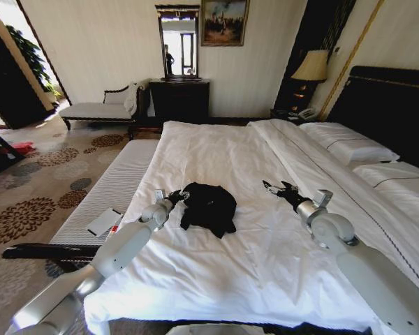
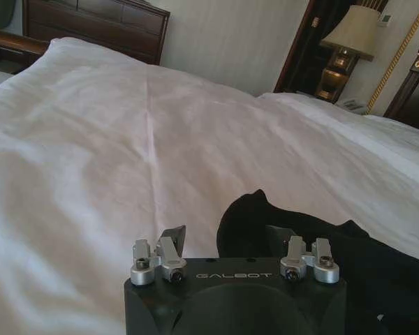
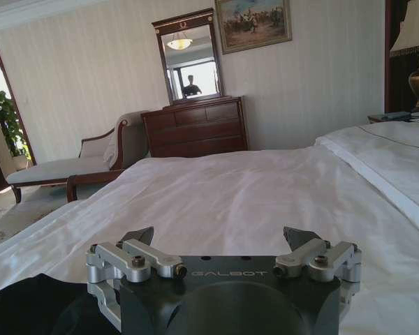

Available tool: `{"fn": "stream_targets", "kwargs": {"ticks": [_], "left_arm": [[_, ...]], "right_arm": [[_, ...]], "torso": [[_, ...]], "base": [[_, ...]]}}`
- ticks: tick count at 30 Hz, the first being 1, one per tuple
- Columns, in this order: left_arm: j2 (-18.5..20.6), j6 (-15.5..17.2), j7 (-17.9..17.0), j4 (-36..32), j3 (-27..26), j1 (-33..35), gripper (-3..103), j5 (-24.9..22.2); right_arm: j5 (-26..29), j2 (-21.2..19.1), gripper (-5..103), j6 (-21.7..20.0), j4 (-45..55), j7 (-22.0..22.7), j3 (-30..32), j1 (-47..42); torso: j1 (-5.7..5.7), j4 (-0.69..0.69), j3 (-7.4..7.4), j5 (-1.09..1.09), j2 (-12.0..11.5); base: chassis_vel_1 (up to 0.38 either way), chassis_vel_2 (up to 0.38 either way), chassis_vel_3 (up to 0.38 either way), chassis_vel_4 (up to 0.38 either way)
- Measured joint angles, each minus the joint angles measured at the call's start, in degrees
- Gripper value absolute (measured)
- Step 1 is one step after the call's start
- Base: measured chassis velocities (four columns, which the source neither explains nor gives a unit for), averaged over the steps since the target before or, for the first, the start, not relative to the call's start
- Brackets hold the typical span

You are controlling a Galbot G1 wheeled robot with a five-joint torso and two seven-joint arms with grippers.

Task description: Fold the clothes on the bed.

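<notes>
Right now the left hand sits at the far-left edge of the black sleeveless top, which lies in a rumpled heap on the bed, roughly mid-mattress. In the left wrist view its fingers stand apart, one over bare duvet and the other over black cloth, and it holds nothing. The right hand hovers over bare duvet, well apart from the top, spread wide and empty.

Risks, as I judge them: closing from this spot, the left hand may pinch the white duvet along with the top, or catch several bunched layers at once, so a pull drags the whole heap instead of spreading it. With the garment this crumpled, hems and shoulder straps cannot be told apart, so a fold started now would likely come out lopsided.

Further off, the pillows and padded bench are clear of the work.
</notes>
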Motion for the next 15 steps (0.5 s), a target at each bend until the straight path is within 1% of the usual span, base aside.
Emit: {"fn": "stream_targets", "kwargs": {"ticks": [2,3,4,5,6,7,10,11,14,15], "left_arm": [[-1.0,0.1,0.4,2.2,0.6,-1.4,70,-0.7],[-1.0,0.1,0.4,2.2,0.6,-1.4,70,-0.7],[-1.2,0.2,0.5,2.7,0.7,-1.7,66,-0.8],[-1.5,0.3,0.5,3.1,0.8,-2.0,66,-0.9],[-1.9,0.5,0.5,4.0,1.1,-2.6,62,-1.1],[-1.9,0.5,0.5,4.0,1.1,-2.6,62,-1.1],[-2.7,0.9,0.7,5.4,1.6,-3.2,47,-1.1],[-2.7,0.9,0.7,5.4,1.6,-3.2,47,-1.1],[-3.2,1.2,1.2,6.8,1.9,-3.7,30,-0.8],[-3.2,1.2,1.2,6.8,1.9,-3.7,30,-0.8]], "right_arm": [[0.0,0.0,100,0.0,0.1,0.0,0.3,-0.4],[0.0,0.0,100,0.0,0.1,0.0,0.3,-0.4],[0.0,0.0,100,0.0,0.1,0.0,0.3,-0.5],[0.0,0.0,100,0.0,0.1,0.0,0.4,-0.5],[0.1,0.0,100,0.0,0.0,0.0,0.4,-0.6],[0.1,0.0,100,0.0,0.0,0.0,0.4,-0.6],[0.1,0.1,100,0.0,-0.2,0.1,0.2,-0.4],[0.1,0.1,100,0.0,-0.2,0.1,0.2,-0.4],[0.2,0.1,100,0.0,-0.3,0.2,-0.1,-0.1],[0.2,0.1,100,0.0,-0.3,0.2,-0.1,-0.1]], "torso": [[0.00,-0.01,0.00,0.00,0.0],[0.00,-0.01,0.00,0.00,0.0],[0.00,-0.01,0.00,0.00,0.0],[0.00,-0.01,0.00,0.00,0.0],[0.00,-0.01,0.00,0.00,0.0],[0.00,-0.01,0.00,0.00,0.0],[0.00,-0.01,0.00,0.00,0.0],[0.00,-0.01,0.00,0.00,0.0],[0.00,-0.01,0.00,0.00,0.0],[0.00,-0.01,0.00,0.00,0.0]], "base": [[0.000,0.000,0.000,0.000],[0.000,0.000,0.000,0.000],[0.000,0.000,0.000,0.000],[0.000,0.000,0.000,0.000],[0.000,0.000,0.000,0.000],[0.000,0.000,0.000,0.000],[0.000,0.000,0.000,0.000],[0.000,0.000,0.000,0.000],[0.000,0.000,0.000,0.000],[0.000,0.000,0.000,0.000]]}}
